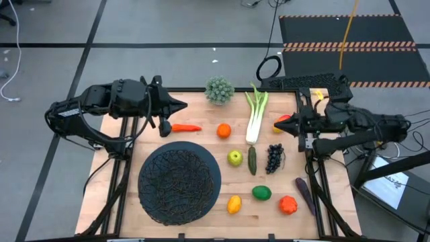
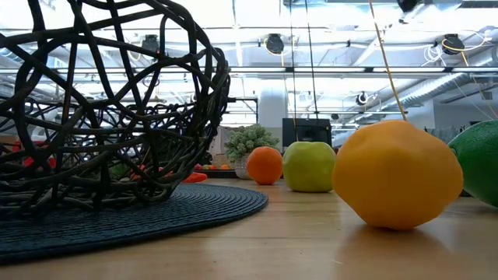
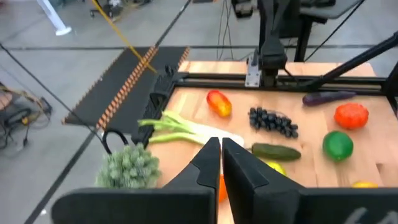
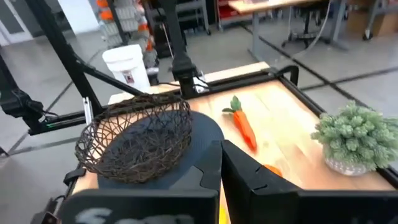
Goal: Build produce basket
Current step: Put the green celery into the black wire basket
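Well short of both claws, the basket (image 1: 179, 181) sits empty on the near-left part of the bench (image 1: 201, 218), with the carrot (image 1: 185, 127) just beside the left claw (image 1: 180, 105) and the mango (image 1: 283, 122) tucked under the right claw (image 1: 281, 126), while the celery (image 1: 254, 113), orange (image 1: 224, 130), apple (image 1: 234, 158), cucumber (image 1: 252, 160) and grapes (image 1: 274, 158) lie between the two. Both claws hover with fingers pressed together and holding nothing. My worry is that a closed claw dropping onto the round fruit would nudge it rolling off the bench, or clip the spiky plant (image 1: 219, 89).
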You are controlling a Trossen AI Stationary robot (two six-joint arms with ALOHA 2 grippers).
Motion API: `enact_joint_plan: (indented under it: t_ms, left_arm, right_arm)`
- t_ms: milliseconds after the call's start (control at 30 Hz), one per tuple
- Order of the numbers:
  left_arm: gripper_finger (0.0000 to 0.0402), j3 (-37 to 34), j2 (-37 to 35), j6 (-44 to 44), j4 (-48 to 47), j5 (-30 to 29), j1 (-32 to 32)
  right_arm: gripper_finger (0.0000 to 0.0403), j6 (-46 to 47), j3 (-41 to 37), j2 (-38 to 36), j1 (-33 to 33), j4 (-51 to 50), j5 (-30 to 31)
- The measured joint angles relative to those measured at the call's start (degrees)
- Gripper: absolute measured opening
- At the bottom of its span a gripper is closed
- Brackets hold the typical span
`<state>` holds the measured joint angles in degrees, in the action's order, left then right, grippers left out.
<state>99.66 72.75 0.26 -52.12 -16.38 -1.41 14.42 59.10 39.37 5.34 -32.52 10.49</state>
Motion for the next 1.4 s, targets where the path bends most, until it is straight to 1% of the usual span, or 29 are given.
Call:
enact_joint_plan:
  t_ms: [200,267,367,467,633,733,800,900,967,1067,1133,1200,1300,1400]
  left_arm:
    - [0.0034,0.0,0.0,-1.0,-2.3,0.0,0.0]
    - [0.0035,0.0,0.0,-1.1,-2.2,0.0,0.0]
    - [0.0035,0.0,0.0,-2.5,-2.5,0.0,0.0]
    - [0.0035,-0.2,0.0,-4.0,-3.1,0.0,0.0]
    - [0.0035,-3.8,0.0,-4.3,-3.2,0.0,0.0]
    - [0.0035,-6.1,0.0,-4.3,-2.8,0.0,0.0]
    - [0.0035,-8.0,-0.1,-4.6,-1.7,0.0,0.0]
    - [0.0035,-10.5,0.1,-7.3,-1.0,0.0,0.0]
    - [0.0035,-11.6,0.0,-10.6,-0.8,0.0,0.0]
    - [0.0035,-12.8,0.0,-16.2,-0.8,-0.1,0.0]
    - [0.0035,-13.0,0.0,-19.6,-0.9,0.0,0.0]
    - [0.0035,-13.0,0.0,-22.0,-0.7,-0.1,0.0]
    - [0.0035,-13.0,0.0,-23.0,-0.7,-0.1,0.0]
    - [0.0035,-13.0,0.0,-23.1,-0.7,-0.2,0.2]
  right_arm:
    - [0.0000,3.5,14.8,12.9,-0.2,-11.8,0.3]
    - [0.0000,6.5,18.5,16.5,-0.7,-16.1,0.3]
    - [0.0000,14.0,23.1,20.9,-1.9,-22.7,0.0]
    - [0.0000,24.0,24.6,24.0,-3.2,-27.3,-0.1]
    - [0.0000,43.4,24.7,26.5,-6.4,-28.7,-0.2]
    - [0.0000,47.5,24.7,27.7,-8.8,-28.8,-0.2]
    - [0.0000,47.9,24.7,28.4,-11.0,-28.8,-0.5]
    - [0.0000,46.4,24.7,29.7,-16.3,-29.6,-3.5]
    - [0.0000,44.0,24.1,30.8,-21.0,-29.3,-7.6]
    - [0.0005,37.0,22.6,32.9,-28.0,-26.2,-16.7]
    - [0.0019,33.0,21.6,34.5,-32.2,-24.4,-20.5]
    - [0.0039,30.0,20.8,36.3,-36.4,-23.0,-22.7]
    - [0.0074,25.9,20.2,39.8,-42.2,-22.6,-24.2]
    - [0.0111,22.8,19.9,43.1,-46.6,-22.5,-24.1]
